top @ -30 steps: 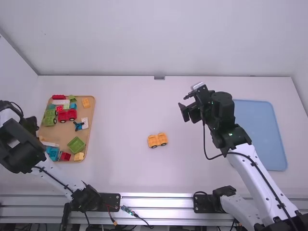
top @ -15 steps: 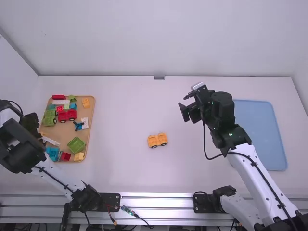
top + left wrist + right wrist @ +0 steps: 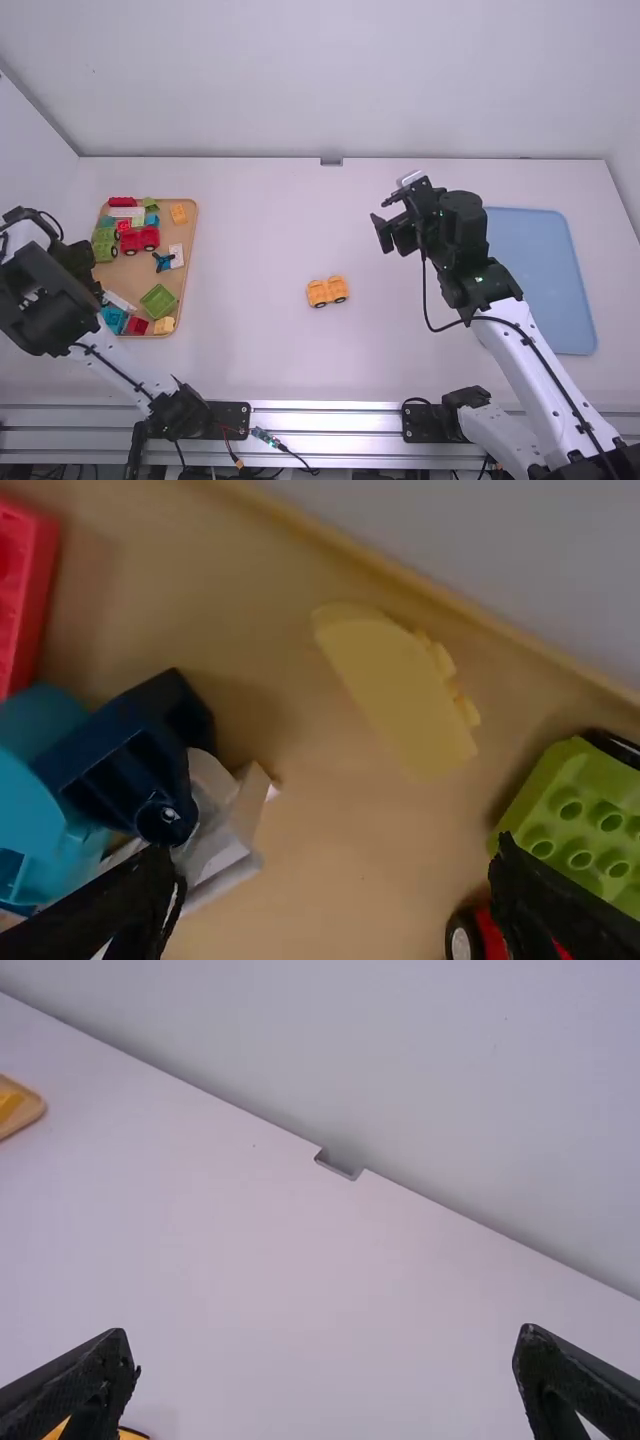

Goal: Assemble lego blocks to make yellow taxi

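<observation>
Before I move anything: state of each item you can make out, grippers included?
Left gripper: open, over tray
Right gripper: open
Orange car base: on its wheels, on the table
Tray: loaded with loose pieces
Yellow curved block: on its side
Red vehicle: on its wheels, in tray

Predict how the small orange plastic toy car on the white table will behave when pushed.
The orange car would probably roll lengthwise, as black wheels show along its side. Its moulded, hard-looking body should stay stiff. Being small, it is likely light and easily nudged.
</observation>
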`<state>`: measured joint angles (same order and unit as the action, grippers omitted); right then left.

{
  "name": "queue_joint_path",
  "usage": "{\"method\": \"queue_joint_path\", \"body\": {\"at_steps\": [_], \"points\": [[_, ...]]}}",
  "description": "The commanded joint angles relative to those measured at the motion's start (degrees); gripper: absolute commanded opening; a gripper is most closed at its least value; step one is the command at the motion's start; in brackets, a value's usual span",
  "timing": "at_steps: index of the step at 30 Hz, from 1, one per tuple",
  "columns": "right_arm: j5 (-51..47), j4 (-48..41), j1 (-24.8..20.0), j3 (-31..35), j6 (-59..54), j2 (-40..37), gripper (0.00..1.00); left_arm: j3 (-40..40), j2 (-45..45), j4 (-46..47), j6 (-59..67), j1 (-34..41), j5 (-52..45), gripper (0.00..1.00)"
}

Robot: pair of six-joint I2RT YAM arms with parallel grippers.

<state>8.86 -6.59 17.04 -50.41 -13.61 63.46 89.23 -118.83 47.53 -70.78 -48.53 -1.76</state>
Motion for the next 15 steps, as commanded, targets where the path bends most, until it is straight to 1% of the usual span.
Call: {"method": "queue_joint_path", "body": {"at_steps": [1, 6, 11, 15], "points": [[0.28, 0.11, 0.26, -2.12, 0.07, -0.13, 0.99, 0.02, -0.85, 0.68, -1.88, -0.24, 0.72, 0.83], [0.22, 0.15, 0.28, -2.12, 0.09, -0.13, 0.99, 2.86, -0.85, 1.66, -1.9, -1.42, 0.74, 0.83], [0.33, 0.17, 0.28, -2.12, 0.09, -0.13, 0.99, 4.39, -0.85, -0.24, -2.01, -2.38, 0.74, 0.82], [0.35, 0.11, 0.26, -2.12, 0.09, -0.13, 0.99, 4.35, -0.85, 0.0, -5.66, -2.56, 1.66, 0.83]]}}
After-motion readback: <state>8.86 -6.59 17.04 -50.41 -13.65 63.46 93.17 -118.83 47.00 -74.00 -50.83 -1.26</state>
